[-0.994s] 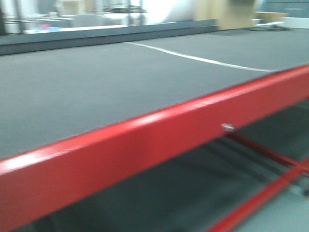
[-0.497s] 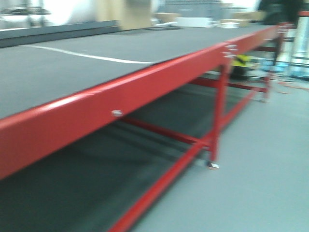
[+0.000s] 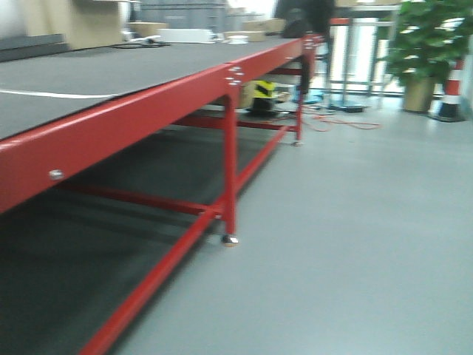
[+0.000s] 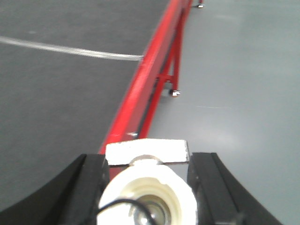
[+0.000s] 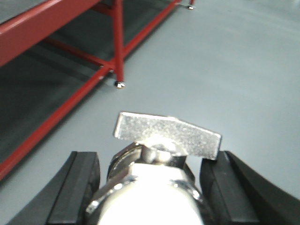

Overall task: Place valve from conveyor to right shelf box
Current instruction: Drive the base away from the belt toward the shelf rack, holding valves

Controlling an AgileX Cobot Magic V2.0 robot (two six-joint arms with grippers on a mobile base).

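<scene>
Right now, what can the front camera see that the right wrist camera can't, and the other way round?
Only the front camera shows the potted plant, the striped cone, the orange cable on the floor and the white line on the dark tabletop. Only the right wrist camera shows the shiny valve, held between the right gripper's black fingers. Both show the red-framed table, one of its legs with a small foot, and the grey floor.

Bare floor (image 3: 369,244) spreads right of the red-framed table (image 3: 133,122); legs (image 3: 230,163) and crossbars (image 3: 151,275) bar underneath.
</scene>
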